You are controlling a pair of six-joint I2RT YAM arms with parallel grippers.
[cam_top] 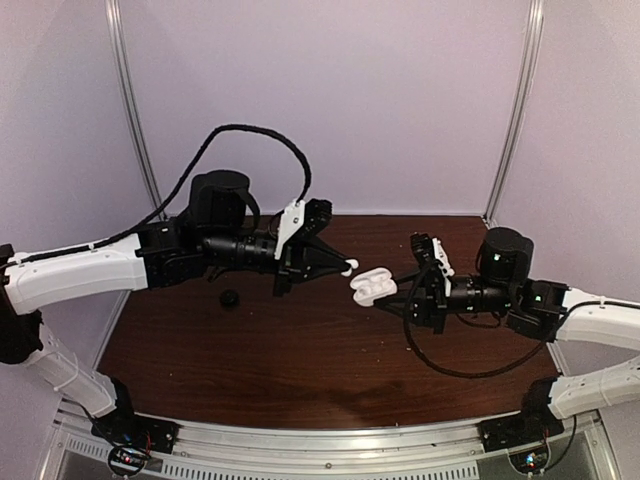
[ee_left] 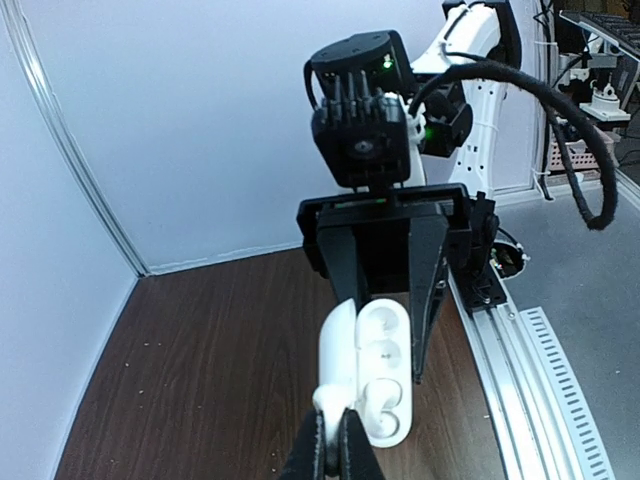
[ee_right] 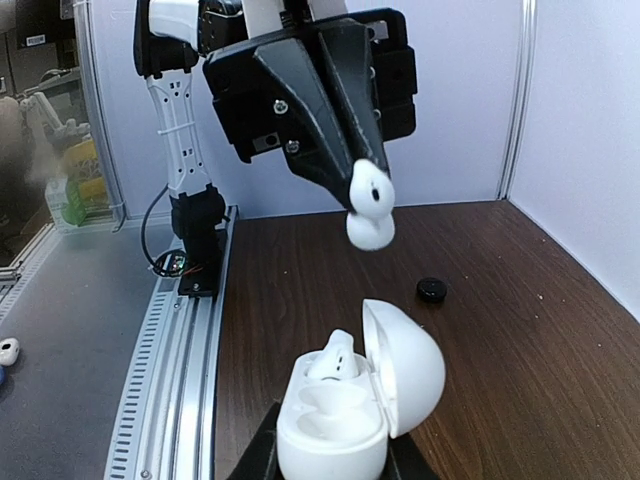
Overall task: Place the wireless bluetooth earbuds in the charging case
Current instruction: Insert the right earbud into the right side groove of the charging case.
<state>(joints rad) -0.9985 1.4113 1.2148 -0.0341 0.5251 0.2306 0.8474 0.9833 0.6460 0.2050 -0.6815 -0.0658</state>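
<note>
Table [cam_top: 300, 370] (black disc [cam_top: 230, 299]), left end effector [cam_top: 343, 268] pinching earbud [ee_right: 369, 205], right end effector [cam_top: 388, 294] clamping case [ee_right: 335, 425]

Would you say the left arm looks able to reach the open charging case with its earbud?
Probably yes: the charging case sits open in the right gripper, close to the left gripper's earbud, with nothing between them.

Overhead looks down; wrist views closely share charging case [ee_left: 385, 385] [ee_right: 330, 435]
</note>
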